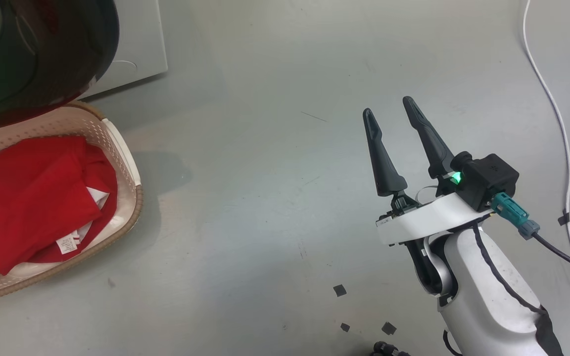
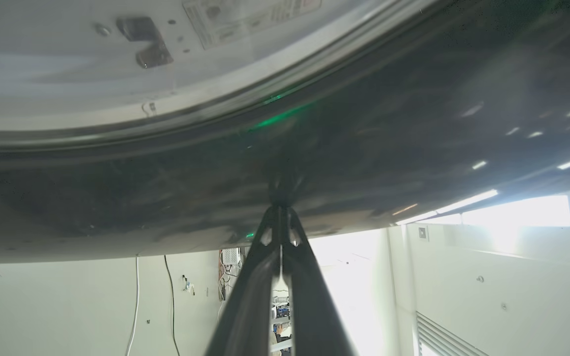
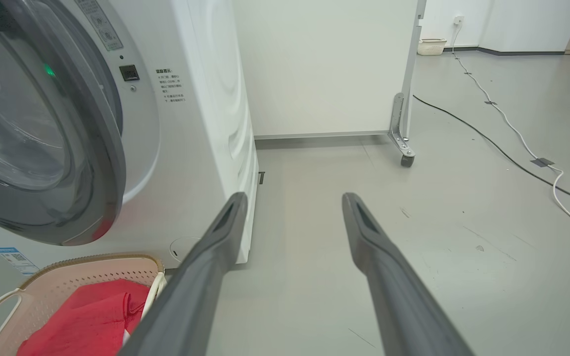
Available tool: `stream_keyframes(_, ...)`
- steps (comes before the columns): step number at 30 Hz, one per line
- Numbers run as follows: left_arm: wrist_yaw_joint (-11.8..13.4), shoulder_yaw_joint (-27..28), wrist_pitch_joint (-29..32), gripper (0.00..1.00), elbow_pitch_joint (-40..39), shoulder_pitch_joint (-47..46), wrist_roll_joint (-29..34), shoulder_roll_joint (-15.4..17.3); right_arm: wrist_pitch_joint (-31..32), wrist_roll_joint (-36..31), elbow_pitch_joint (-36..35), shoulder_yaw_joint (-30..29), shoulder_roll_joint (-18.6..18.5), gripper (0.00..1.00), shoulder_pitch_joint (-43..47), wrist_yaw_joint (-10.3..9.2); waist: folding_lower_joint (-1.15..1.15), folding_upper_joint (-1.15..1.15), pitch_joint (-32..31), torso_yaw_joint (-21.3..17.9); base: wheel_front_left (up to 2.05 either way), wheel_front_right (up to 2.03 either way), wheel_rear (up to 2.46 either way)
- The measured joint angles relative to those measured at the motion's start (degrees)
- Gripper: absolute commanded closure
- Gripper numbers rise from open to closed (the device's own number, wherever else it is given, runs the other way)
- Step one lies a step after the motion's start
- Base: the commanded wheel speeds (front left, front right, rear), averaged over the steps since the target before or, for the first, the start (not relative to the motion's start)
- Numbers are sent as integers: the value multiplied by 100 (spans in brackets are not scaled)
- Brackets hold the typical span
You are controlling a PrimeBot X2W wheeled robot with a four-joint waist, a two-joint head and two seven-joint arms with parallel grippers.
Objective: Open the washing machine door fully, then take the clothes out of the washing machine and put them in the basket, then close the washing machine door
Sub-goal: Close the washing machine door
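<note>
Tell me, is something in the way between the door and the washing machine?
Nothing visible is. The gap between the washing machine door and the washing machine shows nothing in it; the clothes lie in the basket below.

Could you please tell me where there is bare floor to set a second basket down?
Bare grey floor lies between the basket and the open right pincer, and on to the white cable. It is crowded at the basket, under the washing machine door.
</note>
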Motion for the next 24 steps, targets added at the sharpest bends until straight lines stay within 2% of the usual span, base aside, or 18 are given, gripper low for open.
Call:
stream_keyframes(7,-254,-35,43,100,148,4,-1,-129,0,-8,47,-49,2,0,1,-52,0,0,-89,129,0,0,0)
stream_keyframes(11,-499,0,65,100,176,91,-1,-151,0,-21,76,-111,0,0,1,-62,0,0,-161,233,0,0,0)
stream_keyframes(16,-838,163,92,100,288,667,-12,-214,0,-66,136,-156,-1,0,8,-91,0,0,-308,360,0,0,0)
stream_keyframes(22,-1022,416,-23,100,313,1398,-35,-357,0,-130,229,-258,-1,0,92,-92,0,0,-522,549,0,0,0)
stream_keyframes(23,-1039,453,-41,89,313,1528,-35,-387,0,-146,245,-286,-1,0,134,-92,0,0,-560,586,0,0,0)
stream_keyframes(24,-1059,508,-75,70,312,1641,-37,-452,0,-168,272,-309,-3,0,169,-92,0,0,-595,623,0,0,0)
